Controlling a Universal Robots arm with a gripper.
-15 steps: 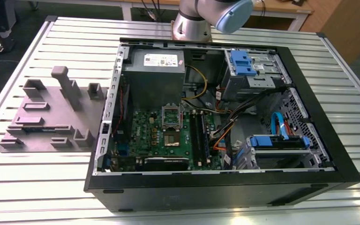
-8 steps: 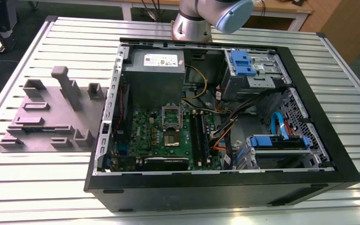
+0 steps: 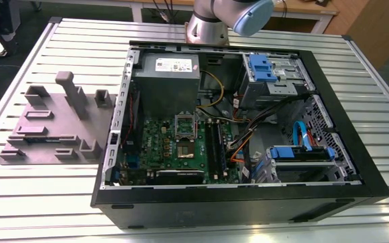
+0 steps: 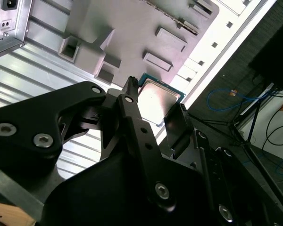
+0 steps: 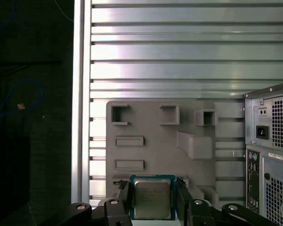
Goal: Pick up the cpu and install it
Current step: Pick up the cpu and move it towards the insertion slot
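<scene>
The cpu (image 5: 152, 197), a small square chip with a pale silver top and a green rim, sits between my gripper's (image 5: 152, 184) two black fingers (image 5: 124, 190). The gripper is shut on it. In both wrist views it hangs well above the grey moulded tray (image 5: 155, 141); the second wrist view shows the cpu (image 4: 159, 100) clamped by its edges in the gripper (image 4: 154, 96). In the exterior view, the green motherboard (image 3: 174, 147) lies inside the open computer case (image 3: 343, 147), with a dark square socket (image 3: 188, 150) near its middle.
The grey tray (image 3: 52, 126) with raised blocks lies on the slatted metal table (image 3: 59, 197), on the exterior view's left of the case. A grey power supply (image 3: 166, 81), blue drive brackets (image 3: 262, 68) and cables crowd the case. The arm's base (image 3: 211, 23) stands behind it.
</scene>
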